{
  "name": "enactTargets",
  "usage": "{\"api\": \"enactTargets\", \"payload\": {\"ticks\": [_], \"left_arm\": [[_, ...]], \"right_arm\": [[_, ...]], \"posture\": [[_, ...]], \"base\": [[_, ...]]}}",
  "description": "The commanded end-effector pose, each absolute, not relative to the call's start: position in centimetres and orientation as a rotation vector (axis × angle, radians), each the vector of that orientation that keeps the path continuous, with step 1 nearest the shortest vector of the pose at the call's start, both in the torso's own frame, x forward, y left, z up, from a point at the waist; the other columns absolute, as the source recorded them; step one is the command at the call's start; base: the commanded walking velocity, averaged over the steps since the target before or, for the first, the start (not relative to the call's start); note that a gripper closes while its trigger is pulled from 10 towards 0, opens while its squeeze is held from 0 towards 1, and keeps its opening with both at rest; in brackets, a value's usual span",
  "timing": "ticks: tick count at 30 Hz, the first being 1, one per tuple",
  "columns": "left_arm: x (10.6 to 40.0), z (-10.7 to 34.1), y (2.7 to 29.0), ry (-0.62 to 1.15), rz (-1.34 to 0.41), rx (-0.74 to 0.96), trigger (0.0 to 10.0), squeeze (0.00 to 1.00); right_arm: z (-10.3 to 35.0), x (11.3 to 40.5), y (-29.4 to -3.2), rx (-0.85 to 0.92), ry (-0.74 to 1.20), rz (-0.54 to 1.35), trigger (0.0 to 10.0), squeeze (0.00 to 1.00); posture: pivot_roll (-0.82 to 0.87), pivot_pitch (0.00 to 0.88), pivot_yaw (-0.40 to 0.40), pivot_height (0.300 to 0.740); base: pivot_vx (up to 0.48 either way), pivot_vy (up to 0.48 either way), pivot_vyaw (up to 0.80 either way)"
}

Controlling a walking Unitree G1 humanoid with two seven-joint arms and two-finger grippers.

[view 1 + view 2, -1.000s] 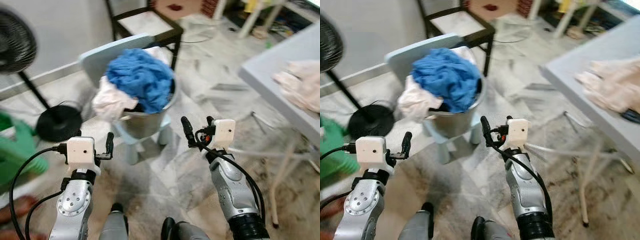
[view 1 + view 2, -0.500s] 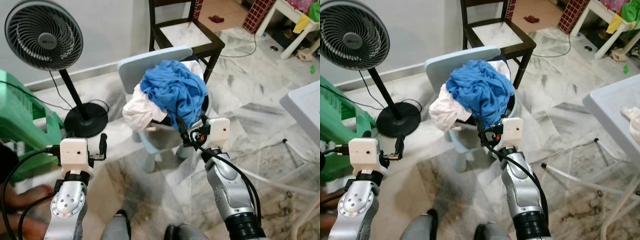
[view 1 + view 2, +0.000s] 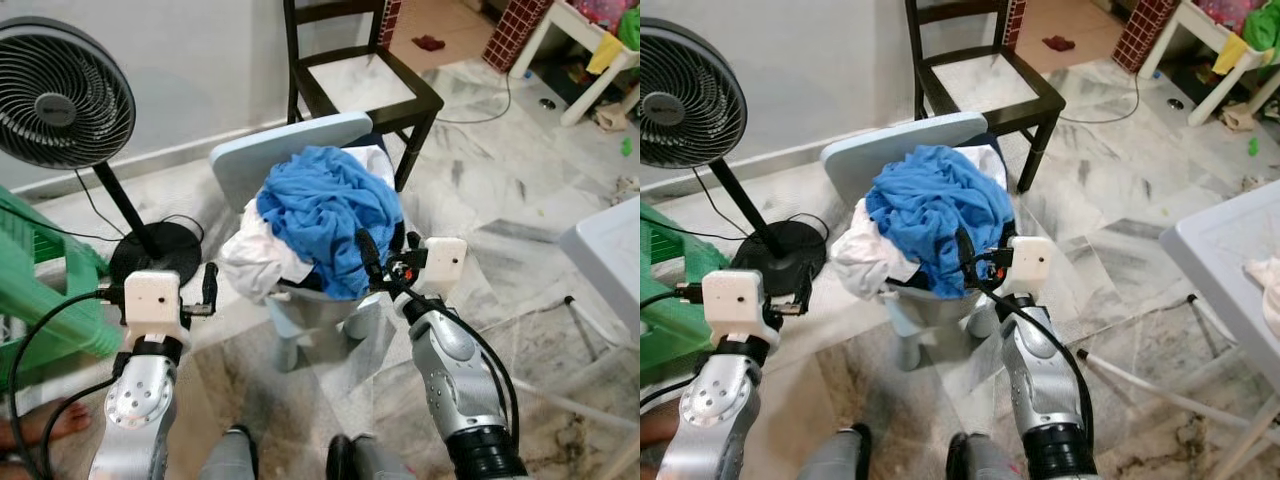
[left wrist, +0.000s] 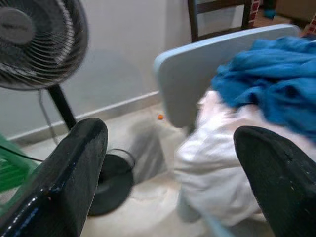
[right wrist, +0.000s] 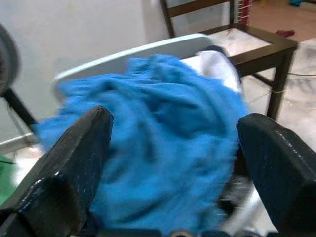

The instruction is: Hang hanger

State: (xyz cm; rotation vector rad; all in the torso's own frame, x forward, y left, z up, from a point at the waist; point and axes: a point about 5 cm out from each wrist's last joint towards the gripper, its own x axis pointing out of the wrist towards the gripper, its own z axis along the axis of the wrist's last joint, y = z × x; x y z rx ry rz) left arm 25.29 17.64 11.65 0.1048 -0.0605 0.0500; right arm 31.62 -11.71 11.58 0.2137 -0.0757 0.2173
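A grey bucket [image 3: 312,302] stands on a small light-blue chair [image 3: 278,158], heaped with a blue garment [image 3: 325,212] and a white garment [image 3: 253,264]. I see no hanger. My right gripper [image 3: 388,250] is open and held up right in front of the blue garment, level with the bucket's rim; in the right wrist view its fingers [image 5: 64,168] frame the blue cloth. My left gripper [image 4: 168,148] is open too, empty, raised to the left of the bucket, and it looks toward the white garment and the chair back.
A black standing fan [image 3: 62,95] with a round base [image 3: 150,250] is at the left by the wall. A dark wooden chair [image 3: 365,85] stands behind the bucket. There is a green plastic stool [image 3: 40,290] at far left, a white table corner [image 3: 610,250] at right, and a person's foot [image 3: 45,425] low left.
The camera has swung left and steadied, so the fan came into view and the table slid off right. Both grippers stay raised and open, the right one now closer against the blue garment.
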Motion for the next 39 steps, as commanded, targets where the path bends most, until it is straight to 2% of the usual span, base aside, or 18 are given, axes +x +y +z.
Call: {"api": "enactTargets", "payload": {"ticks": [1,16,21,29,32,39], "left_arm": [[25.1,11.0,17.8,-0.039,0.05,0.135,10.0,0.0],[27.6,12.1,19.4,-0.078,0.007,0.258,10.0,0.0],[28.3,12.7,19.8,-0.089,0.012,0.259,10.0,0.0],[26.4,11.2,16.1,-0.062,-0.12,0.216,10.0,0.0],[26.0,10.9,15.6,-0.058,-0.137,0.21,10.0,0.0],[25.3,10.7,14.6,-0.054,-0.153,0.203,10.0,0.0]], "right_arm": [[10.8,31.3,-12.4,0.218,-0.05,0.188,10.0,0.0],[11.8,31.8,-12.8,0.187,-0.05,0.254,10.0,0.0],[10.3,30.5,-11.5,0.27,0.083,0.425,10.0,0.0],[9.1,29.8,-9.7,0.295,0.116,0.473,10.0,0.0],[9.1,29.8,-9.2,0.302,0.122,0.484,10.0,0.0],[9.3,30.5,-5.1,0.327,0.138,0.587,10.0,0.0]], "posture": [[0.26,0.27,-0.122,0.74],[0.23,0.297,-0.163,0.74],[0.21,0.312,-0.156,0.74],[0.22,0.326,-0.151,0.74],[0.22,0.329,-0.151,0.74],[0.26,0.33,-0.154,0.74]], "base": [[0.0,0.0,0.0],[0.0,0.0,0.0],[0.0,0.0,0.0],[0.0,0.0,0.0],[0.0,0.0,0.0],[0.0,0.0,0.0]]}}
